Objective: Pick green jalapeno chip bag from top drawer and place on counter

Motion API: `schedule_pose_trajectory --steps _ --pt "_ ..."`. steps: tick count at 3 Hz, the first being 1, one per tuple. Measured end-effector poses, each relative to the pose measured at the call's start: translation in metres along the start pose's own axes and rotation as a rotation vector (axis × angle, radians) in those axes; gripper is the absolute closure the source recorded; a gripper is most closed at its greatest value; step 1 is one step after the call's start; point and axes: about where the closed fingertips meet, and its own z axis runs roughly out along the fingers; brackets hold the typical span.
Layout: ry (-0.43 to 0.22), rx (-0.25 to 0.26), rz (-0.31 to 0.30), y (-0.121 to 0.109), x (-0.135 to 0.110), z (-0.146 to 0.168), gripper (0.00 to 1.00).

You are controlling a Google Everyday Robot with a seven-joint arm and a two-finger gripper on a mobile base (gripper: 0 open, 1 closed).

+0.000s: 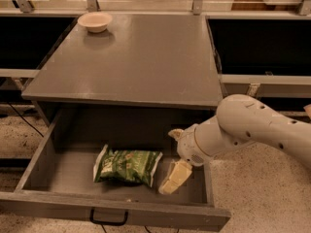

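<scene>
The green jalapeno chip bag lies flat on the floor of the open top drawer, about mid-width. The drawer's black pull handle shows on the front panel. My gripper hangs from the white arm inside the drawer's right part, just right of the bag. It is open and empty. Its lower finger reaches down close to the bag's right end, and its upper finger points left. The grey counter spreads above the drawer.
A small cream bowl stands at the counter's far left corner. Dark open shelves flank the cabinet on both sides. Speckled floor lies to the right of the drawer. The drawer's right wall is next to the gripper.
</scene>
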Motion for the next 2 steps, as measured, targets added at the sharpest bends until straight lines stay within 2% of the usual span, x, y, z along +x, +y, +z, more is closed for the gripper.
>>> schedule_pose_trajectory --steps 1,2 --pt "-0.011 -0.053 -0.009 0.0104 -0.0047 0.0267 0.00" --pt "-0.012 -0.060 -0.009 0.0117 -0.0052 0.0304 0.00"
